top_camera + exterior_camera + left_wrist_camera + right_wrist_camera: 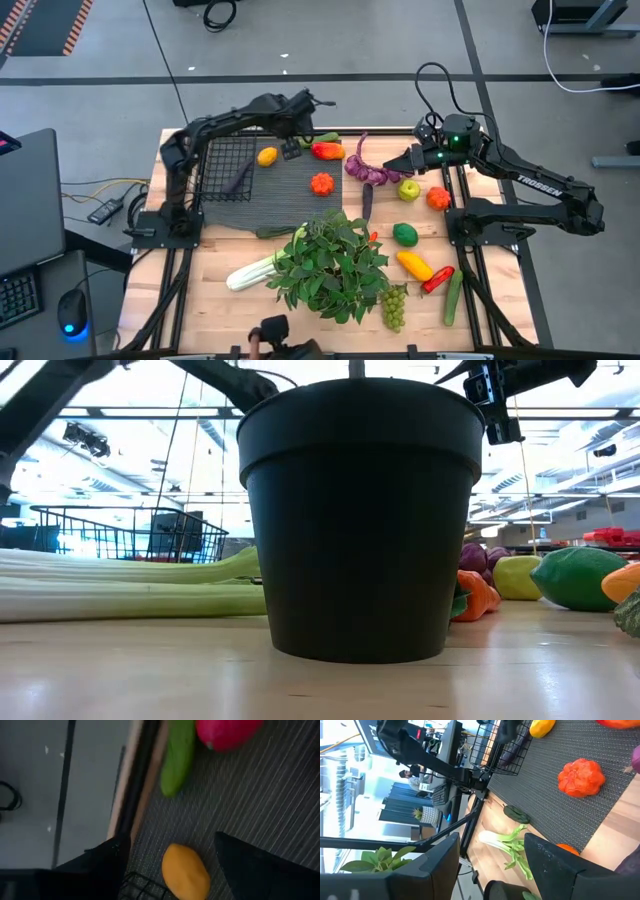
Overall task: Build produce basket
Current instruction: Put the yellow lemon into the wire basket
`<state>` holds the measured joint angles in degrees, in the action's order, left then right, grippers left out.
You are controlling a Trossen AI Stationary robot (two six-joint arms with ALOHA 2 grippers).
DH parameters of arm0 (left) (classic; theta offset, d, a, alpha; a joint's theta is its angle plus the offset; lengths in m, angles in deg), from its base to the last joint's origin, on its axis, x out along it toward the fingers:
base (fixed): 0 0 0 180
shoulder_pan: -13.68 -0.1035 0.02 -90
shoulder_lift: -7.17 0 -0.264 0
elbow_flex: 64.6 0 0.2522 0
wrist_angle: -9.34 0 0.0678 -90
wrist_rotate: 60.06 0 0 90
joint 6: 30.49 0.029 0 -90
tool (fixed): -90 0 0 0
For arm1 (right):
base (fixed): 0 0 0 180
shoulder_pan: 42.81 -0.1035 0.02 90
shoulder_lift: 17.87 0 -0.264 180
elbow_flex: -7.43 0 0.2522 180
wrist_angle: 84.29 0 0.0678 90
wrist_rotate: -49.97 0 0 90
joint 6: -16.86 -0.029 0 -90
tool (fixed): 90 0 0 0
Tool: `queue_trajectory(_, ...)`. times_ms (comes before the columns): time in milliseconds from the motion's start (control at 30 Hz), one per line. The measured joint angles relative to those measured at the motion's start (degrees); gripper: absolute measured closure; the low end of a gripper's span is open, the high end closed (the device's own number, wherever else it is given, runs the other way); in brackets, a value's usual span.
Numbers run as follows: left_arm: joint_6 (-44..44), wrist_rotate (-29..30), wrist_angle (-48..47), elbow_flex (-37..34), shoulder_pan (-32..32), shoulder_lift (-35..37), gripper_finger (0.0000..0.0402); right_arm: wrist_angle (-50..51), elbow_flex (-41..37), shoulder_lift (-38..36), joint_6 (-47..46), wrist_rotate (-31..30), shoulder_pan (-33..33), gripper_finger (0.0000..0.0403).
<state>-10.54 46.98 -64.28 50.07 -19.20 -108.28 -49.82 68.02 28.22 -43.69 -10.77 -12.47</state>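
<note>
- Basket [226, 168] sits at far left of the surface [250, 310], on the left part of the ribbed mat [300, 185]; one dark purple item lies inside, otherwise near empty.
- Produce is mostly outside it: lemon [267, 156] just beside basket edge, red pepper [327, 151] and orange pepper [321, 184] on the mat, purple bulb string [368, 170], lime [405, 234], grapes [394, 305] and celery [250, 272] spread around the potted plant [328, 262].
- Left hand [291, 150] hovers over the mat between lemon and red pepper, fingers apart, empty.
- Right hand [408, 160] is near the purple bulb string, fingers apart, holding nothing.
- Step looks like early loading, picking the lemon.
- Next probably: lower the left hand onto the lemon [185, 872], close, lift over the basket rim, release.
</note>
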Motion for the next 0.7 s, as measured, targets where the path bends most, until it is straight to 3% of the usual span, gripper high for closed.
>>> queue_trajectory(200,1.58,7.16,-5.66,-0.03,0.44,-5.7,0.0108,0.0,0.0,0.0,0.21,-0.01,0.0,0.0173)
queue_trajectory(700,-1.52,10.75,-12.32,-0.07,2.03,-8.51,0.0108,-0.02,0.0,0.02,4.79,3.37,-0.01,0.0173)
